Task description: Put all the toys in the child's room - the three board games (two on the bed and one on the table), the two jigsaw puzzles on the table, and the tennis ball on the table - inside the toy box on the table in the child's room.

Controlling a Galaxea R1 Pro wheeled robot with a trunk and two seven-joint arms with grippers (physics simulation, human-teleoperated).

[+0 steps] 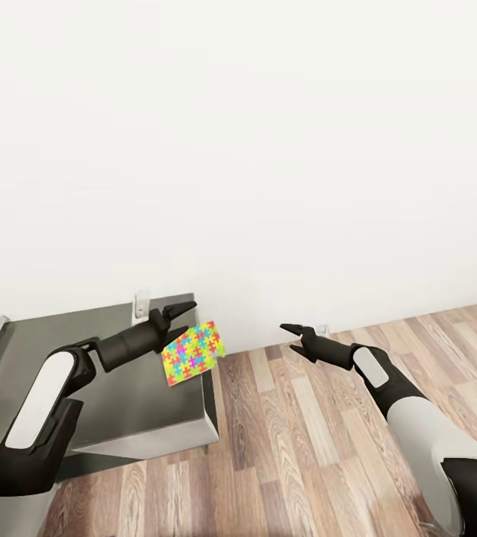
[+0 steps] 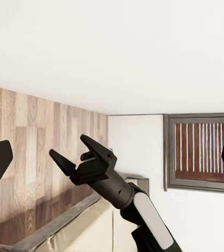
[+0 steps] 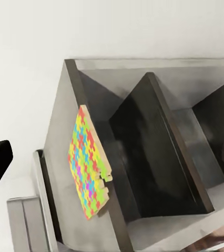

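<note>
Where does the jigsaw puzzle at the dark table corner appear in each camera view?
Head view: jigsaw puzzle lower left of centre, at the table corner, beside the left end effector.
Right wrist view: puzzle left of centre, on the table edge.
Left wrist view: right end effector over wood floor.
Shared landmark: white wall.

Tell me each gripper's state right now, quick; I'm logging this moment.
Left gripper: open, nothing between its fingers; the jigsaw puzzle is close beside it.
Right gripper: open, empty.
</note>
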